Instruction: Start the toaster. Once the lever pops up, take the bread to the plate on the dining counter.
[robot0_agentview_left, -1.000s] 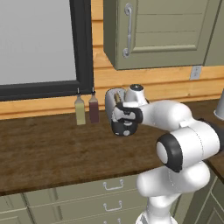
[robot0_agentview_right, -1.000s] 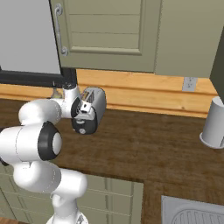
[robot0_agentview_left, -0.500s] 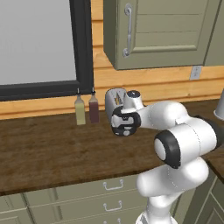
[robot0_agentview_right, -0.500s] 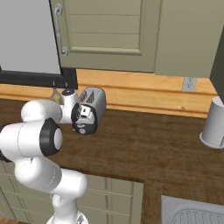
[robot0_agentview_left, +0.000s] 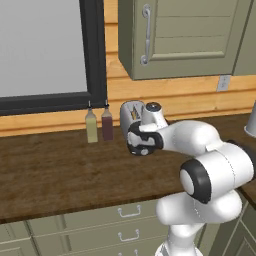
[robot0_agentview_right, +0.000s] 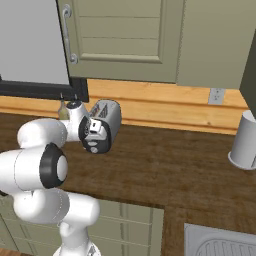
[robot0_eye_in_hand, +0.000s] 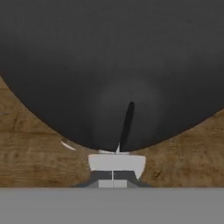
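The toaster (robot0_agentview_left: 130, 112) stands at the back of the wooden counter, silver with a black end panel (robot0_agentview_right: 98, 144) that faces me. My gripper (robot0_eye_in_hand: 113, 178) is shut, fingertips together, right against that panel (robot0_eye_in_hand: 109, 65). The pale grey lever (robot0_eye_in_hand: 117, 162) sits just above the tips, at the lower end of its dark vertical track (robot0_eye_in_hand: 127, 124). From the base views my hand (robot0_agentview_left: 142, 140) covers the panel's front. A thin tan sliver (robot0_agentview_left: 133, 114) shows in the top slot; I cannot tell if it is the bread. The plate and the dining counter are out of view.
Two slim bottles (robot0_agentview_left: 90, 127) (robot0_agentview_left: 107, 124) stand just left of the toaster, below the black window frame. A grey canister (robot0_agentview_right: 245, 141) stands on the counter far right. A sink corner (robot0_agentview_right: 220, 245) lies at the front right. Wall cabinets (robot0_agentview_left: 190, 35) hang above.
My hand has slid slightly lower along the toaster's black end panel. The gripper has stayed shut, and the toaster and bottles have not moved.
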